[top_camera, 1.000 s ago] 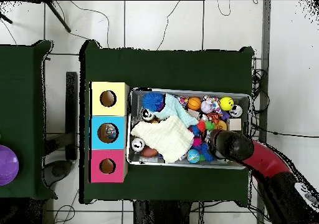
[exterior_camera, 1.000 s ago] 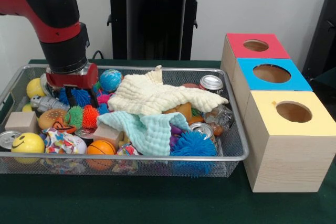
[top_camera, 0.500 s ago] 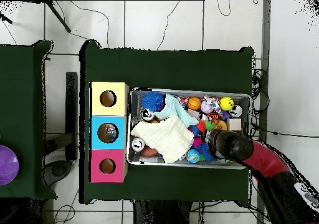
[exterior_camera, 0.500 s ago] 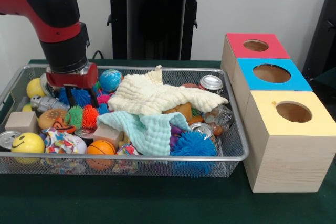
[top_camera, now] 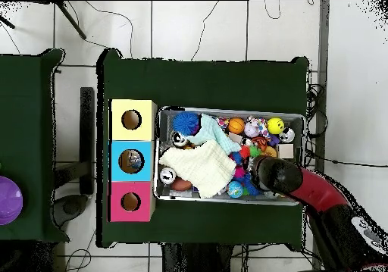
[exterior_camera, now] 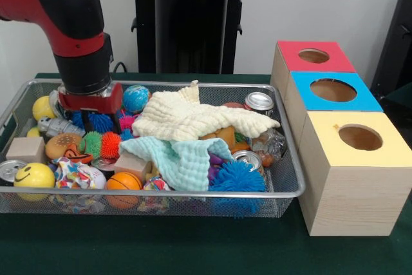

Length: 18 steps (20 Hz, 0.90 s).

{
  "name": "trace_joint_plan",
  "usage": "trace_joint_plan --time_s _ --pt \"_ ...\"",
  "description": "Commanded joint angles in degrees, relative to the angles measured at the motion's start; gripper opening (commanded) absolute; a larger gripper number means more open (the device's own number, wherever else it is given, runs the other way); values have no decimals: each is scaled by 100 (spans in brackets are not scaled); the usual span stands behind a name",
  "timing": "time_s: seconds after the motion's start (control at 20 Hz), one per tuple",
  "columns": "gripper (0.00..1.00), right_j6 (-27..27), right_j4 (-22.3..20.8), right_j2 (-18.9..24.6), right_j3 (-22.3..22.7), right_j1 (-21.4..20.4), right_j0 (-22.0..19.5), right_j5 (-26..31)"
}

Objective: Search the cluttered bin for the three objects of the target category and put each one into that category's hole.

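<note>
A wire bin [exterior_camera: 193, 192] is crammed with toys, cloths and cans. My gripper [exterior_camera: 102, 125] reaches down into its far left part, open, its two dark fingers straddling a small blue spiky ball [exterior_camera: 100, 122]. A globe ball [exterior_camera: 136, 98] lies just to its right. Green [exterior_camera: 92, 142] and orange [exterior_camera: 111, 143] spiky balls sit just in front. In the overhead view the arm [top_camera: 274, 174] covers the gripper, over the bin's [top_camera: 227, 110] right part. Three boxes with holes stand beside the bin: red [exterior_camera: 313, 56], blue [exterior_camera: 333, 90] and yellow [exterior_camera: 359, 137].
A cream cloth [exterior_camera: 193, 117] and a mint cloth [exterior_camera: 183, 159] cover the bin's middle. Also inside are a big blue spiky ball [exterior_camera: 237, 177], cans [exterior_camera: 259, 102], a smiley ball [exterior_camera: 33, 175], a basketball [exterior_camera: 123, 181] and a wooden block [exterior_camera: 26, 149].
The gripper has hardly moved. Nothing in the bin has visibly moved.
</note>
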Motion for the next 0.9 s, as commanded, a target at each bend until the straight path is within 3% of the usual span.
trace_joint_plan --time_s 0.05,0.5,0.9 --pt "100 619 -469 -84 -804 1347 85 -1389" --pt "100 565 -708 -19 -1152 1999 -79 -2170" --pt "100 601 -721 -101 -1290 2118 42 -2282"
